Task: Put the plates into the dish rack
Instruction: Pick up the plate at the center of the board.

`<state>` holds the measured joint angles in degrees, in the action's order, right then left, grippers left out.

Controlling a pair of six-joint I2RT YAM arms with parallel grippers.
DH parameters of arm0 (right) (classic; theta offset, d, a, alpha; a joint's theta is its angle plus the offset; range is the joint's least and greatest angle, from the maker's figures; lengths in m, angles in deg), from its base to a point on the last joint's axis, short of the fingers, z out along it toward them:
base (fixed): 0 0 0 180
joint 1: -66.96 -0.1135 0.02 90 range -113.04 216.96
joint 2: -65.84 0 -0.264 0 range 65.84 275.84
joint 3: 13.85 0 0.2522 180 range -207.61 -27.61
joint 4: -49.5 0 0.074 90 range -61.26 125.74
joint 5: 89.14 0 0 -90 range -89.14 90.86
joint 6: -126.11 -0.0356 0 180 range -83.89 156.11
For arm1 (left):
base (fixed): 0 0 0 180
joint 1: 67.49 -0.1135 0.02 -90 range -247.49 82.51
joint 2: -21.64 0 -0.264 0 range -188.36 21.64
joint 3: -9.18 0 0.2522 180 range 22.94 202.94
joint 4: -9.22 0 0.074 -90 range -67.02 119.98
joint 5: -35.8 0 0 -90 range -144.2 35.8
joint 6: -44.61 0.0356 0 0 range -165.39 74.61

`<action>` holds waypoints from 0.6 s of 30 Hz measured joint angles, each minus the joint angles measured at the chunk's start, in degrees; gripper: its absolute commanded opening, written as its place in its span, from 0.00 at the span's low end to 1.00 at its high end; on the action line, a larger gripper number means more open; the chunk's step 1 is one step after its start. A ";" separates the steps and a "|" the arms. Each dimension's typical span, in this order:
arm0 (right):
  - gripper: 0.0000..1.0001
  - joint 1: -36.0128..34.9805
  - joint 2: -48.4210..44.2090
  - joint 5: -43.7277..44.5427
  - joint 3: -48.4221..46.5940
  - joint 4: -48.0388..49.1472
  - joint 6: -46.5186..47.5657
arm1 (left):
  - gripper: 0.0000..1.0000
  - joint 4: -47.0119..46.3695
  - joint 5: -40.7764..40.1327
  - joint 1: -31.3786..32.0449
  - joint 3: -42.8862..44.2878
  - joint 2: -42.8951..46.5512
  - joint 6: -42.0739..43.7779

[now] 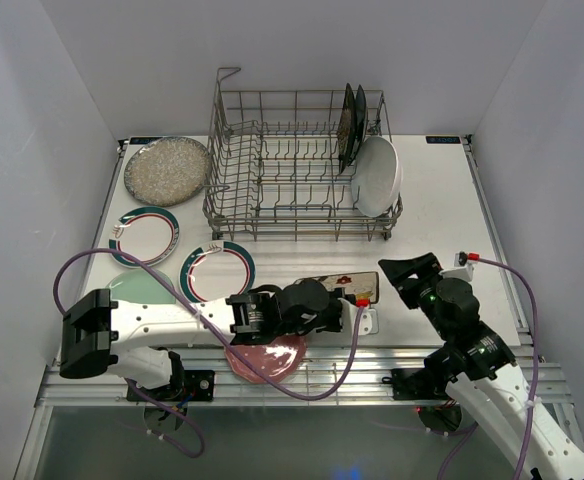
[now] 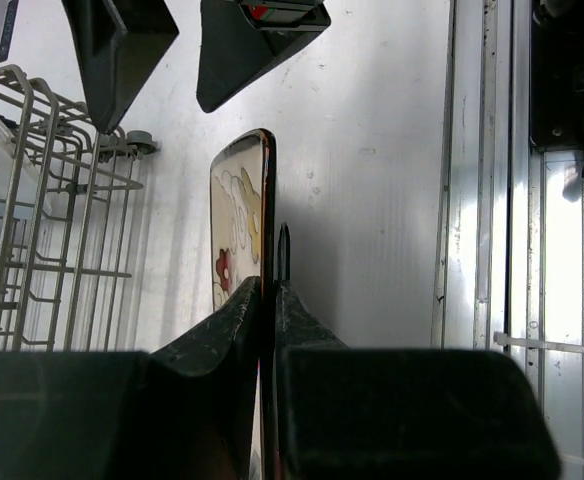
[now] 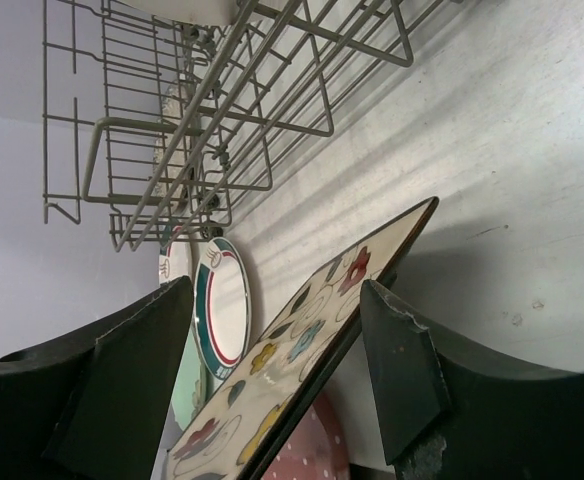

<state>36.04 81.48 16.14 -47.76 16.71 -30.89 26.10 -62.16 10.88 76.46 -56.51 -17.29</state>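
My left gripper point(image 2: 270, 295) pinches the cream floral plate point(image 2: 237, 215) edge-on over the table point(image 1: 442, 200), short of the dish rack point(image 1: 292, 228); my right gripper point(image 3: 275, 300) gapes just beyond its far end; release early, and I'd expect it to tip, fall, chip.

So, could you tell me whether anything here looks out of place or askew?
The pink round plate sits partly off the white tabletop, overlapping the metal rail at the near edge, under the left arm. The cream floral square plate is tilted up on edge, pinched by the left gripper, not lying flat.
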 measured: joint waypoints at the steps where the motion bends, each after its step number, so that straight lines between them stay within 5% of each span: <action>1: 0.73 0.00 -0.11 0.07 0.00 -0.26 0.02 | 0.00 0.37 0.11 -0.11 0.46 0.00 -0.22; 18: 0.72 0.00 -1.68 1.22 -0.13 -1.18 3.67 | 0.00 8.94 2.16 -4.85 7.28 -0.44 -5.09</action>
<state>36.04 79.80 17.37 -47.89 15.53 -27.22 35.04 -60.00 6.03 83.74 -56.95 -22.38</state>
